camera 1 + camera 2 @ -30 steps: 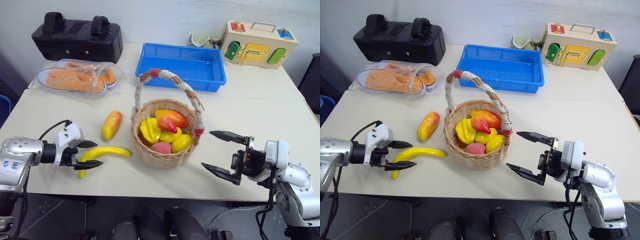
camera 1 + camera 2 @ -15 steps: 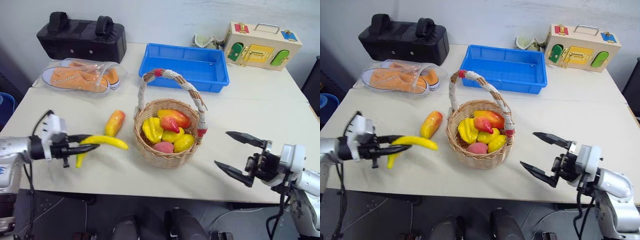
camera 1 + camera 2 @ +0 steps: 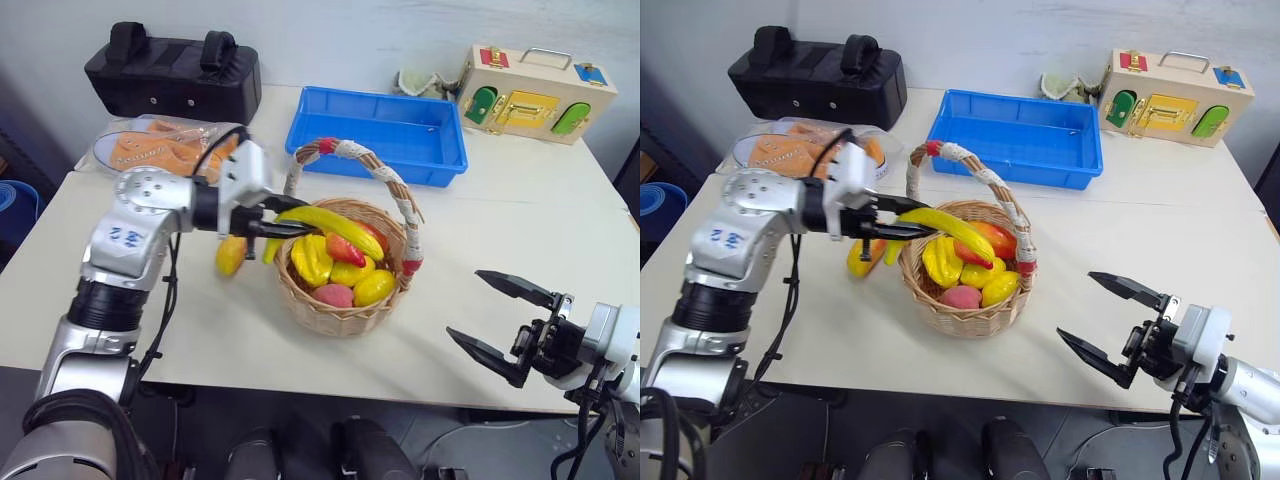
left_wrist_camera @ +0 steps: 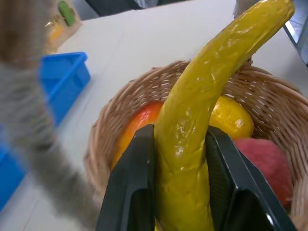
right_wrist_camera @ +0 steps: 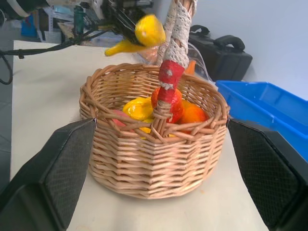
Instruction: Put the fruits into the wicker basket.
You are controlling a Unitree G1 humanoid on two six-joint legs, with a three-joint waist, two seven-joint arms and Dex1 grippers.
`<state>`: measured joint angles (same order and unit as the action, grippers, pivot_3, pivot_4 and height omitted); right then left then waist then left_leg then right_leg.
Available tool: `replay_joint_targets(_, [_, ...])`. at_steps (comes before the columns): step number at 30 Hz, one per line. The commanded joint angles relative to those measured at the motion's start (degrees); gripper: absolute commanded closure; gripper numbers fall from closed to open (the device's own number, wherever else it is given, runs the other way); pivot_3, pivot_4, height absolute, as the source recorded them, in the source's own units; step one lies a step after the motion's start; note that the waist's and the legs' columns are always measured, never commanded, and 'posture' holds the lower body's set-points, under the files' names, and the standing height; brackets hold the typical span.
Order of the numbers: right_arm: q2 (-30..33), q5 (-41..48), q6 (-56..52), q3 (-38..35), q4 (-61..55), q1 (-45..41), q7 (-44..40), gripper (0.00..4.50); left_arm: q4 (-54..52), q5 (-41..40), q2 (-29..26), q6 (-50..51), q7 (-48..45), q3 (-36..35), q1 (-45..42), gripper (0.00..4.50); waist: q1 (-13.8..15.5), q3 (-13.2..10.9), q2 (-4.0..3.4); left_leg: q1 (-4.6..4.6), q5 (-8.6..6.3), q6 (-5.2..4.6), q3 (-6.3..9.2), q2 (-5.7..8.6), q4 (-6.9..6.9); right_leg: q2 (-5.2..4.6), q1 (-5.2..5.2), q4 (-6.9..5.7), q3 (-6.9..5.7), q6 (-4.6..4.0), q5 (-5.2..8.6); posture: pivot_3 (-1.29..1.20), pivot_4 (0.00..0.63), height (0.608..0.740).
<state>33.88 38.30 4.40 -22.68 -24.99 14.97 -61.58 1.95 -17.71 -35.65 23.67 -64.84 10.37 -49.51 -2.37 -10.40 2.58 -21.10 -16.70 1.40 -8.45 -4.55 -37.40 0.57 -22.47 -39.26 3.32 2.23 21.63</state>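
- Wicker basket (image 3: 345,300) sits mid-table in the head views, already holding several fruits. The left gripper (image 3: 268,227), clamped on the banana (image 3: 325,227), holds it above the left rim beside the handle (image 3: 375,180). One mango (image 3: 230,255) lies on the table just left of the basket. The right gripper (image 3: 500,320) hangs empty, jaws wide.
- Left wrist view: both fingers (image 4: 132,187) pinch the banana's middle, tip over the fruit pile.
- Right wrist view: the banana (image 5: 144,31) hangs close to the handle; it could strike the handle or, released early, roll off the heaped fruit.
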Motion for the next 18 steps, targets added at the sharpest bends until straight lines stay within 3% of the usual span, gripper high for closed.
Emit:
replay_joint_targets(1, [-0.49,0.34,1.26,-1.05,-3.12,0.70,1.27,0.00,-0.37,2.99,0.88,0.74,1.10,2.36,-1.73,3.55,-0.11,-0.01,-0.02,0.03,0.02,0.03,0.01,0.00,-0.02,0.00,0.00,-0.09,0.00,0.00,0.00,0.00,0.150,0.740])
replay_joint_targets(2, [-0.63,0.20,1.33,-0.85,-3.34,0.79,1.56,0.00,-0.35,3.00,1.34,1.29,1.29,2.44,-1.67,3.55,-0.19,0.00,-0.03,0.04,0.03,0.04,0.01,0.00,-0.06,0.00,0.00,-0.16,0.00,0.00,0.00,0.00,0.150,0.740])
replay_joint_targets(5, [-0.99,-0.06,1.51,-0.40,-3.78,1.00,2.24,0.00,-1.09,3.08,1.11,1.54,0.40,2.57,-0.88,2.57,-0.41,0.01,-0.04,0.04,0.09,0.04,0.02,0.00,-0.08,0.00,0.01,-0.19,0.00,-0.02,0.01,0.00,0.150,0.740])
replay_joint_targets(10, [-1.24,-0.57,1.94,0.43,-2.63,0.22,2.19,0.00,-1.38,0.88,-1.46,0.02,0.39,-3.00,0.22,1.09,-0.71,0.00,-0.04,0.04,0.09,0.04,0.04,0.00,-0.10,0.00,0.00,-0.21,0.00,-0.02,0.01,0.00,0.150,0.740])
replay_joint_targets(16, [-0.86,-0.80,2.22,1.86,-0.08,-2.86,1.15,0.00,-3.86,-5.56,-6.73,-3.39,-6.02,-11.07,5.64,1.09,-0.78,-0.01,-0.10,0.05,0.10,0.06,0.06,-0.02,-0.09,-0.01,-0.01,-0.24,-0.03,-0.03,0.02,0.00,0.150,0.740])
replay_joint_targets(18, [-0.65,-0.62,2.54,2.46,1.49,-4.77,0.02,0.00,-2.25,-6.89,-10.20,-5.29,-6.11,-17.87,10.26,1.09,-0.79,-0.01,-0.10,0.03,0.10,0.05,0.06,-0.01,-0.11,-0.01,0.00,-0.21,-0.03,-0.03,0.02,0.00,0.150,0.740])
